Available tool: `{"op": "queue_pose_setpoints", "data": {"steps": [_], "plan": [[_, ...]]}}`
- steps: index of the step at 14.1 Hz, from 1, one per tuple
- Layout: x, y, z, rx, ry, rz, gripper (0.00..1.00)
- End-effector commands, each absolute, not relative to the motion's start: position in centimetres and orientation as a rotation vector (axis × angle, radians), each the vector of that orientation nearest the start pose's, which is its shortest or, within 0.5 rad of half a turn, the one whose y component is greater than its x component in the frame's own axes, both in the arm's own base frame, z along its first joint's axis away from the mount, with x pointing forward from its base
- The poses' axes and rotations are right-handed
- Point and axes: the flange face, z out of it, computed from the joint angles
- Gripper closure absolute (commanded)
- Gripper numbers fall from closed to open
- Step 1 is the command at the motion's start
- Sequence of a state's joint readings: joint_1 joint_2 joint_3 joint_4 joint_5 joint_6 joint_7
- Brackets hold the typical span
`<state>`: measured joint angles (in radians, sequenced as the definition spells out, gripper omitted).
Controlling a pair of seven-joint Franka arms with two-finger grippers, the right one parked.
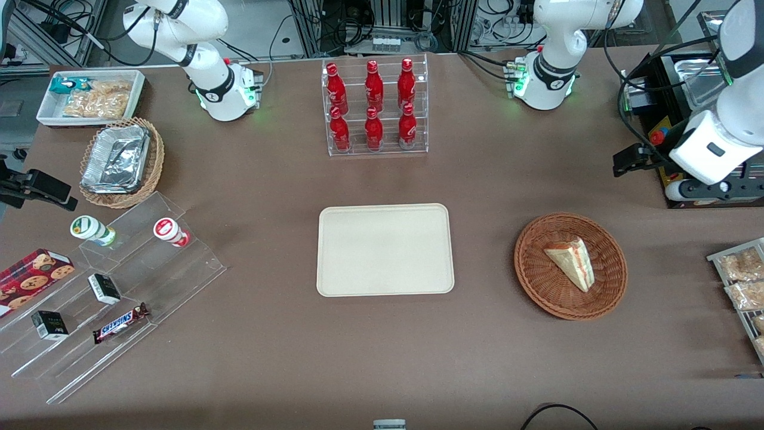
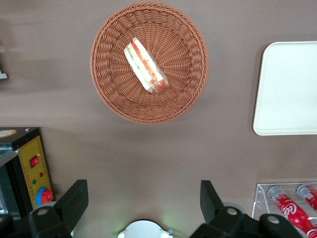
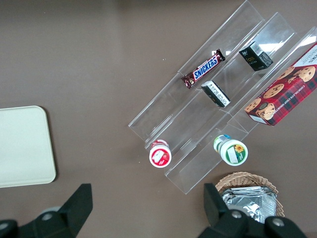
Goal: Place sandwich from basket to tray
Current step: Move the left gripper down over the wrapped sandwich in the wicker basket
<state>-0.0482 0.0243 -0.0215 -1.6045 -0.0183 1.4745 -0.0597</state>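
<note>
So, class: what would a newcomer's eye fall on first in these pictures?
Probably the sandwich lying in the round basket, beside the bare cream tray at mid-table. Next, the red bottles racked farther from the camera. The gripper hangs above the table, jaws open.

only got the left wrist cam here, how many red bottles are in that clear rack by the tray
Observer: Six red bottles stand in the clear acrylic rack, in two rows of three.
Operator: where's my gripper from outside
Observer: The open left gripper hangs high at the working arm's end, farther from the front camera than the round reddish-brown wicker basket.
Operator: anything near the basket i can't see
Observer: Bagged snacks lie beside it at the table edge.
</note>
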Motion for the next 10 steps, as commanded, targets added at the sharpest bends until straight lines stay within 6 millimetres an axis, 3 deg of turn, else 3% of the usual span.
{"op": "queue_pose_setpoints", "data": {"steps": [1,3,4,6,9,10], "plan": [[54.6,-3.7,59.1,-3.12,0.064,0.244,0.0],[55.3,-3.7,57.8,-3.111,0.057,0.259,0.0],[56.1,-3.7,56.2,-3.108,0.06,0.278,0.0],[56.8,-3.5,52.7,-3.087,0.057,0.352,0.0],[56.9,-3.0,46.2,-3.089,0.047,0.324,0.0],[57.0,-1.2,44.8,-3.094,-0.006,0.301,0.0]]}}
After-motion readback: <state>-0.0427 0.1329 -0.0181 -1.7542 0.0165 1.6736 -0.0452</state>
